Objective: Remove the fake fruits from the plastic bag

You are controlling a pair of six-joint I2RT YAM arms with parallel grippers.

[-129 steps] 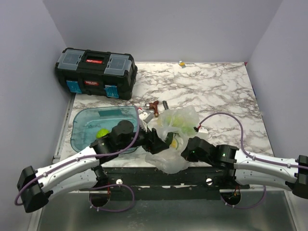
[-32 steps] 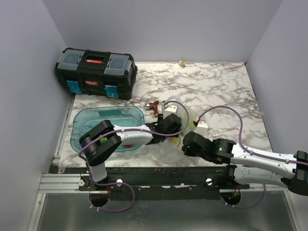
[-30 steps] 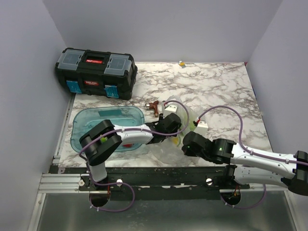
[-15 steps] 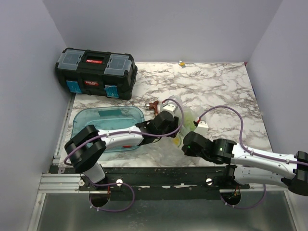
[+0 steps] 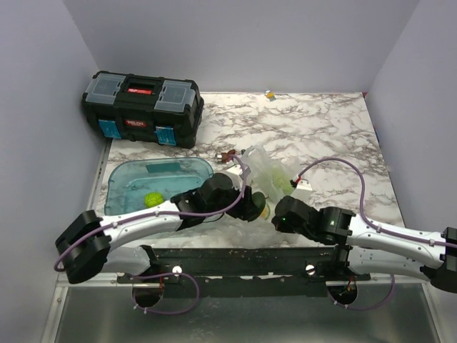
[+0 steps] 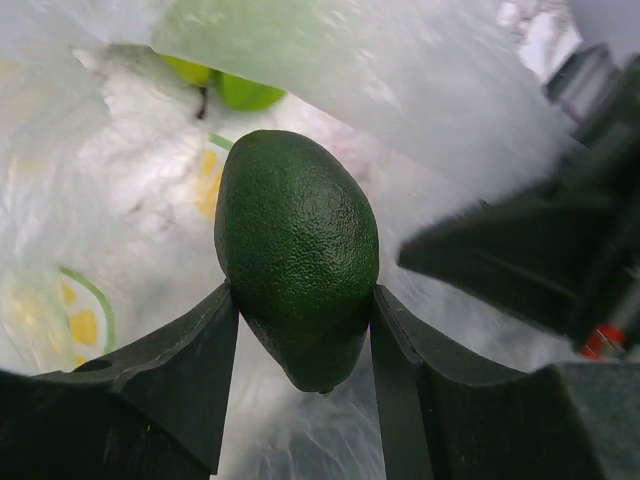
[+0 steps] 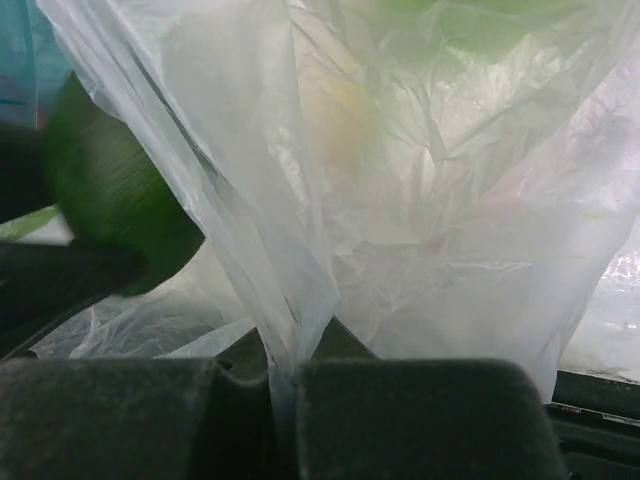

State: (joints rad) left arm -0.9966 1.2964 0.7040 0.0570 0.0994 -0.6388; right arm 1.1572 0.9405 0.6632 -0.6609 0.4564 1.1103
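Near the front edge of the bench, my left claw clamps the avocado mid-belly, probably hard and slippery; my right claw pinches the flimsy bag.

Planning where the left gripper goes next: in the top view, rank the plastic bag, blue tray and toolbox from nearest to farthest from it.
From the left gripper, which holds the avocado:
1. plastic bag, right beside it, on the far side.
2. blue tray, to its left.
3. toolbox, in the far left corner.
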